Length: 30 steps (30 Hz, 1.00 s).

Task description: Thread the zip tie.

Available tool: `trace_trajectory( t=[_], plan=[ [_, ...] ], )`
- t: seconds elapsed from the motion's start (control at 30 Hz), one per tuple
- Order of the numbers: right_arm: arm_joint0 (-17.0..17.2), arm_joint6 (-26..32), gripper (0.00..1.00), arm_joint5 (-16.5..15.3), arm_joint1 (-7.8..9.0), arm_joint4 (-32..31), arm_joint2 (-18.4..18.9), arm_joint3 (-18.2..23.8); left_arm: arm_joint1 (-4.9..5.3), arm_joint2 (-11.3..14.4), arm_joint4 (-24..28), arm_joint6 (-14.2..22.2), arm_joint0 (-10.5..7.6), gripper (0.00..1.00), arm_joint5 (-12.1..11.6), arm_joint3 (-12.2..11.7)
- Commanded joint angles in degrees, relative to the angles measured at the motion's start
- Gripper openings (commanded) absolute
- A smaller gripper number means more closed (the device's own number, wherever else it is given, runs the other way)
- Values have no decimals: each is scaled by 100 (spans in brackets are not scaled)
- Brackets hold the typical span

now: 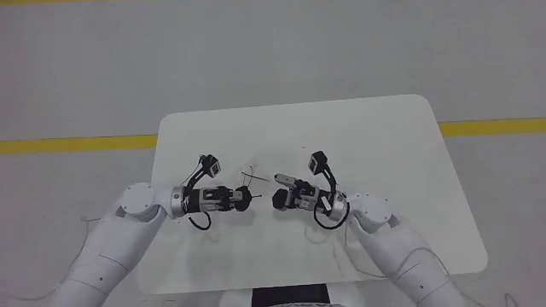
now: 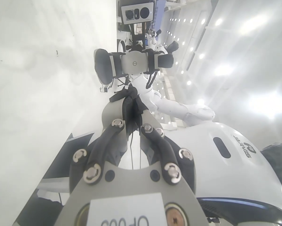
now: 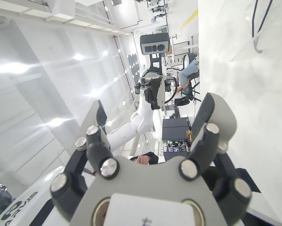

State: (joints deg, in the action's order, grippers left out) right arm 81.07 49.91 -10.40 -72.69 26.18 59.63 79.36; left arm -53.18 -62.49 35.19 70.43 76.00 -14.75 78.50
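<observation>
The zip tie (image 2: 126,95) is pinched in the closed left gripper (image 2: 129,103) above the middle of the surface (image 1: 384,136). Just to its right, the right gripper (image 3: 155,111) is spread wide and empty. The tie is already bent into a loop; next, the tie's loose end likely needs to be grasped and pulled through its head.
</observation>
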Motion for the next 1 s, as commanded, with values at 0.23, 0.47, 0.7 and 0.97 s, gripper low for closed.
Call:
trace_trajectory(
  t=[0.23, 0.47, 0.7, 0.97],
  plan=[
    [-99, -71, 29, -67, -55, 121, -244, -205, 0, 0, 2, -1, 0, 0, 0, 1],
    [-167, -72, 29, -103, -88, 166, -403, -299, 0, 0, 2, -1, 0, 0, 0, 1],
    [-170, 54, 24, -182, -90, 242, -463, -305, 0, 0, 2, -1, 0, 0, 0, 1],
    [-197, 42, 12, -192, -93, 211, -535, -320, 0, 0, 2, -1, 0, 0, 0, 1]
  ],
)
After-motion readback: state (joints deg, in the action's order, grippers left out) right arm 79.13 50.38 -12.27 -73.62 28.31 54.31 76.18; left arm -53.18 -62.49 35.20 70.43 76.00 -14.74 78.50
